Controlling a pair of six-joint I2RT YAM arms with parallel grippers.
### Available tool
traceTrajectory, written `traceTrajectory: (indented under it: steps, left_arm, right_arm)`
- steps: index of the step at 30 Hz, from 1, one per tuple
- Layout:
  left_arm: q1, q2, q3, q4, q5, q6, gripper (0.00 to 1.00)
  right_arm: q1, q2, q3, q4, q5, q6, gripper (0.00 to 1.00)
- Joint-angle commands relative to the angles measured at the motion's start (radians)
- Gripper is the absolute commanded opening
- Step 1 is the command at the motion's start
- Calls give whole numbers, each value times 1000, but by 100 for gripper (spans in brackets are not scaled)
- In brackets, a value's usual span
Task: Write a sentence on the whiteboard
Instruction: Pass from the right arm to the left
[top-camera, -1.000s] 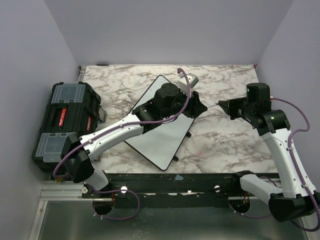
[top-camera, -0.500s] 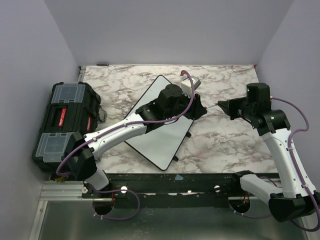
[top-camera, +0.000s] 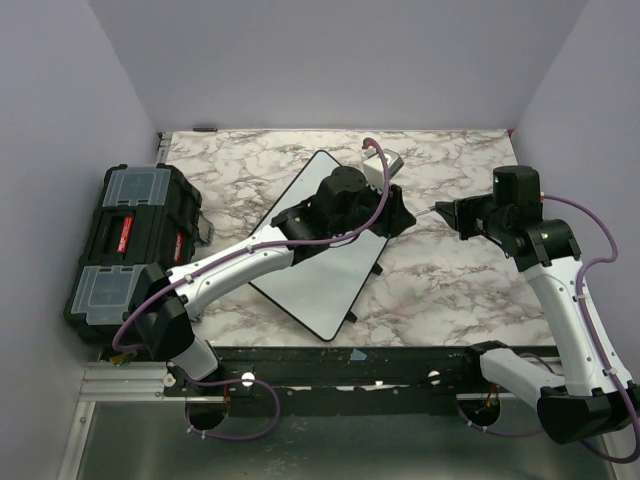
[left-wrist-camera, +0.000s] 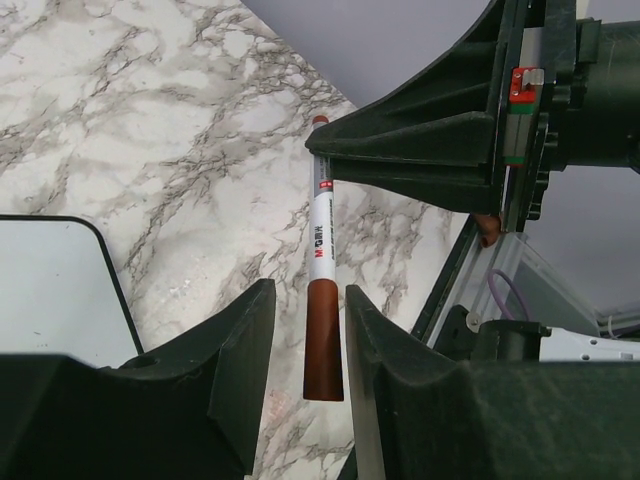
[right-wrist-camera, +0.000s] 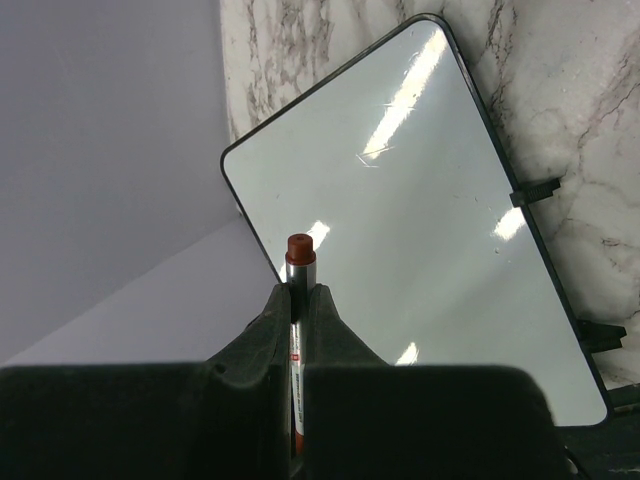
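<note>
The whiteboard (top-camera: 322, 282) lies slanted on the marble table, and its visible surface (right-wrist-camera: 430, 200) is blank, so no sentence is in view. My right gripper (top-camera: 452, 212) is shut on a white marker (right-wrist-camera: 300, 250) with a red end poking above its fingers. In the left wrist view the marker (left-wrist-camera: 319, 230) hangs from the right fingers (left-wrist-camera: 420, 150). Its long red-brown cap (left-wrist-camera: 323, 345) sits between my left gripper's (left-wrist-camera: 308, 292) fingers. The left jaws stand open around the cap, with a narrow gap on each side. The left gripper (top-camera: 404, 218) hovers over the board's right corner.
A black toolbox (top-camera: 125, 240) with clear lid compartments sits at the table's left edge. A small grey camera sits on my left wrist. One corner of the board (left-wrist-camera: 50, 290) shows under my left fingers. Purple walls close in on three sides.
My left arm has edged slightly toward the right gripper, bringing its fingers around the marker's cap. The right arm and the marker have held still.
</note>
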Motion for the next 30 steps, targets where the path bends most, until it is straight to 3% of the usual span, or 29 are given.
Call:
traceTrajectory:
  steps: [1,6,14,15,21,24,25,27,29,30]
  left_arm:
    - [-7,-18,24,-4,-29,10,34]
    - [-7,-17,31,0,-19,5,30]
    - [-7,-21,39,-8,-23,5,34]
    - [-7,-23,41,-9,-23,6,32]
    - [-7,-20,55,-23,-13,12,0]
    - [-7,-18,64,-34,0,19,0]
    - [-7,-20,69,-40,2,21,0]
    - [-7,-24,76,-56,3,26,0]
    - [-7,-35,75,-63,3,34,0]
    - [-6,-40,73,-65,3,36,0]
  right_arm:
    - [-3,-3,3,-19,-14,-4,1]
    - [-3,-6,1,-23,-9,-5,1]
    - [-3,-10,-12,-20,-22,-4,1]
    - [-4,-9,-13,-19,-24,-4,1]
    - [-3,-19,-24,-17,-29,0,1]
    - [-3,-25,-40,24,-53,-18,1]
    - [-4,-29,-50,55,-67,-36,9]
    - [-3,-39,-60,100,-85,-61,58]
    - [-4,-48,-66,117,-87,-78,95]
    - [-4,-53,-67,121,-78,-88,100]
